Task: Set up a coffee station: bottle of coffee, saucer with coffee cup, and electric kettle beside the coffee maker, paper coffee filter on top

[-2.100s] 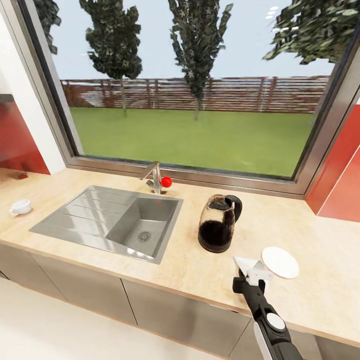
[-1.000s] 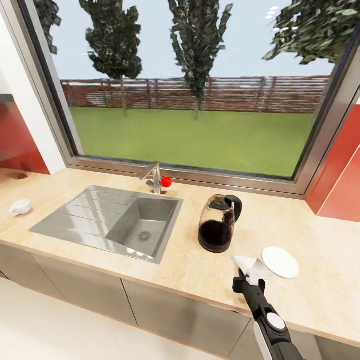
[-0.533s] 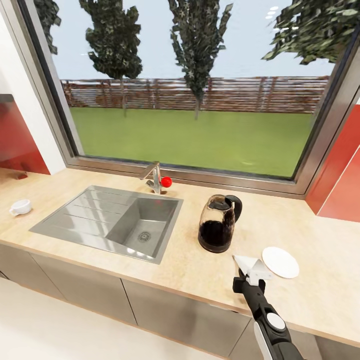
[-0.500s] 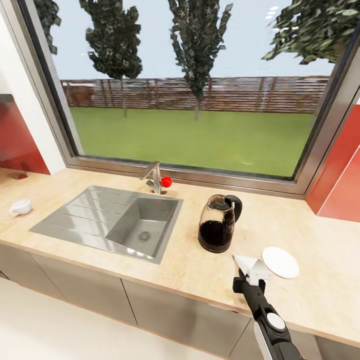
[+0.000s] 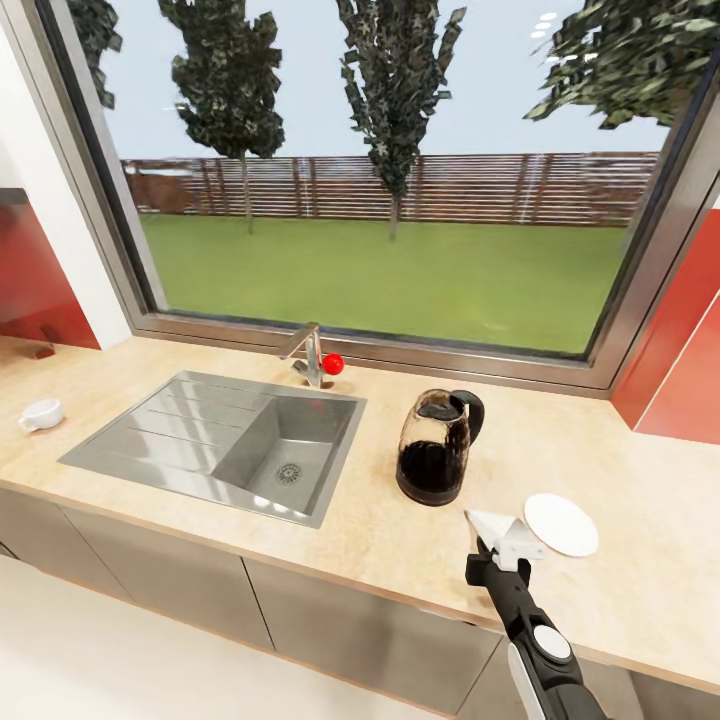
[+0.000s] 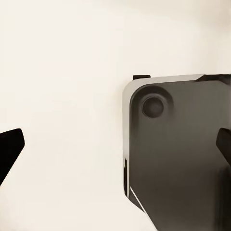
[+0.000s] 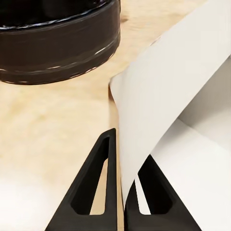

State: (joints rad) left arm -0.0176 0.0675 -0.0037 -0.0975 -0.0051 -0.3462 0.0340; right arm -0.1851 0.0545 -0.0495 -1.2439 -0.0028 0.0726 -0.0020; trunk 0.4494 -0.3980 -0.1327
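1. A white paper filter, folded into a cone, is pinched between the closed jaws of the right gripper at the near edge of the bench; in the right wrist view the thin sheet is clamped between the two black triangular fingers.
2. A glass kettle with a dark base, dark liquid and a black curved handle stands upright on the pale, wood-grained bench, just far-left of the filter.
3. A flat round white saucer lies on the bench just right of the filter, apart from the kettle.
4. A small white cup sits at the far left of the bench, well apart from the saucer.
5. A brushed-steel sink with a ribbed drainer is set into the bench between cup and kettle, and a tap with a red knob stands behind it.
6. In the left wrist view the left gripper is seen with jaws wide open, its dark fingertips at opposite edges, over a pale floor and a dark rounded robot part.
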